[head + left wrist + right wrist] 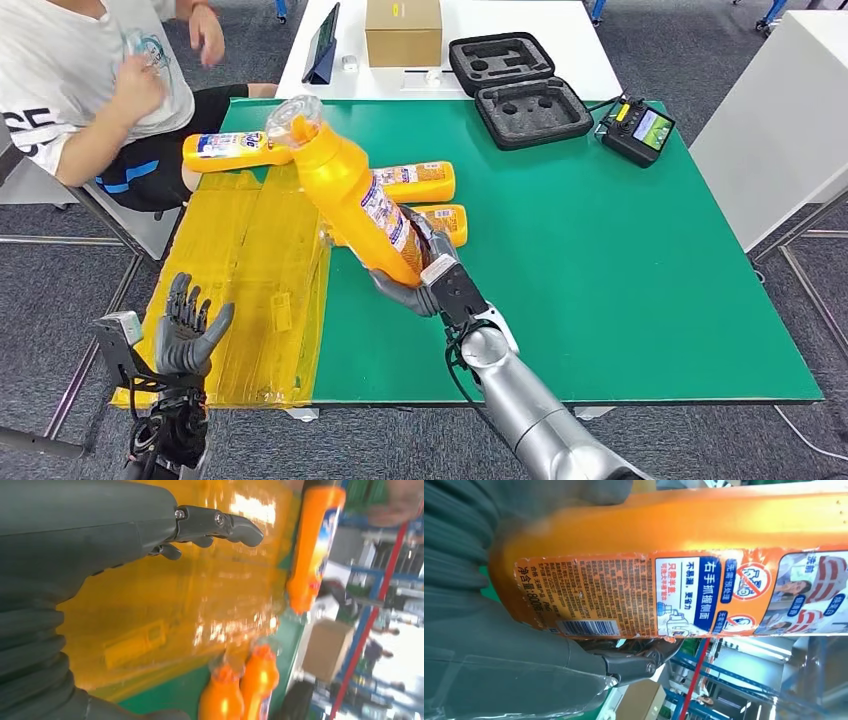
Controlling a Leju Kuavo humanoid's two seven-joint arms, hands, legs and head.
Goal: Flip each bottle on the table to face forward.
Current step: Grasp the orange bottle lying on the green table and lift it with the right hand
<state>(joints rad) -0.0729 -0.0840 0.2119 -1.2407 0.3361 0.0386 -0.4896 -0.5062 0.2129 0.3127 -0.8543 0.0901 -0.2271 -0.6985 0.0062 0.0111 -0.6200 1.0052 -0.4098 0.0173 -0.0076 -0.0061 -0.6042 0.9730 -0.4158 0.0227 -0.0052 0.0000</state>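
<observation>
My right hand (420, 275) grips the base of an orange bottle (350, 195) and holds it tilted above the table, clear cap toward the far left. In the right wrist view the held bottle (684, 565) shows its back label with small print and a barcode. Two more orange bottles (420, 182) (440, 220) lie side by side on the green mat behind it. A fourth bottle (235, 150) lies at the far left edge; the left wrist view shows this bottle (312, 545). My left hand (188, 330) is held open above the table's near left corner.
The table (620, 260) has a green mat with a yellow taped patch (250, 270) on the left. A person (90, 80) sits at the far left. A black foam case (520, 90), a controller (640, 130) and a cardboard box (403, 30) stand at the back.
</observation>
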